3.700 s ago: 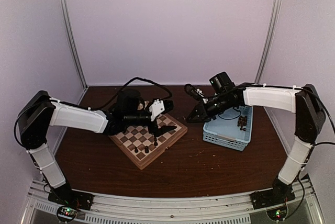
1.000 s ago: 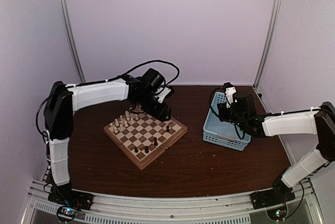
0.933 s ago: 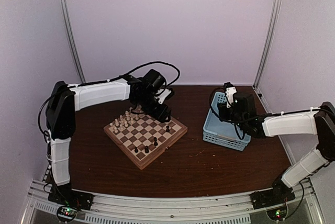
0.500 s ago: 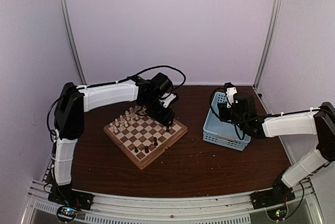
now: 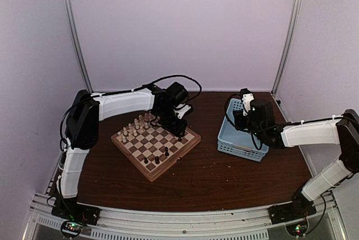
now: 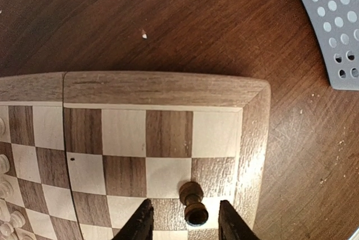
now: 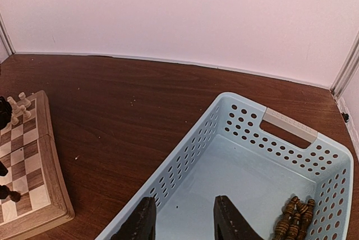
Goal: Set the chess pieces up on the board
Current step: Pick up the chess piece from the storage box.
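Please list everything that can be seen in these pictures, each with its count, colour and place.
board: one, light and dark brown checks, on the table, left of centre.
cream pieces: a cluster too small to count, along the board's far left edge.
dark pieces on the board: four visible, along its near right edge.
dark pieces in the basket: a small heap, in one corner.
basket: one, light blue, right of the board.
table: one, dark brown.
left gripper: open, around one dark piece.
right gripper: open, over the basket.
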Controlling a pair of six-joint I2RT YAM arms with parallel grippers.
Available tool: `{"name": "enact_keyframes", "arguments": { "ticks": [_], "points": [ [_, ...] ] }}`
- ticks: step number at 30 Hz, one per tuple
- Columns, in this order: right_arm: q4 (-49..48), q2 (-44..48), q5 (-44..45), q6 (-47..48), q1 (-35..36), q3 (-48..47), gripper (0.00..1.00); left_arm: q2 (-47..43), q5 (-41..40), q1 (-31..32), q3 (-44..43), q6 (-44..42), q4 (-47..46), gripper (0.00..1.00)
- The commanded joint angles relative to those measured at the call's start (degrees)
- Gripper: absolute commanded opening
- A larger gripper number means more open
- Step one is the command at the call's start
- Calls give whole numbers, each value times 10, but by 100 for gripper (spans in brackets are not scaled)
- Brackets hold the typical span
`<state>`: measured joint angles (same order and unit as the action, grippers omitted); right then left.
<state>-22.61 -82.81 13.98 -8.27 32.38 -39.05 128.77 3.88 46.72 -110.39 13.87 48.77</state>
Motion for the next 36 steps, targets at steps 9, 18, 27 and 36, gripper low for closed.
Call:
{"name": "enact_keyframes", "arguments": {
  "ticks": [9, 18, 27, 36],
  "points": [
    [-5, 5, -4, 0, 1, -1, 38, 14, 10, 3, -19, 2, 15, 37],
    [-1, -1, -4, 2, 1, -5, 37, 17, 14, 4, -19, 0, 16, 38],
    [7, -8, 0, 1, 1, -12, 38, 24, 14, 7, -24, -2, 21, 38],
    [10, -11, 2, 0, 1, -15, 37, 19, -24, 15, -39, -7, 45, 20]
  ]
}}
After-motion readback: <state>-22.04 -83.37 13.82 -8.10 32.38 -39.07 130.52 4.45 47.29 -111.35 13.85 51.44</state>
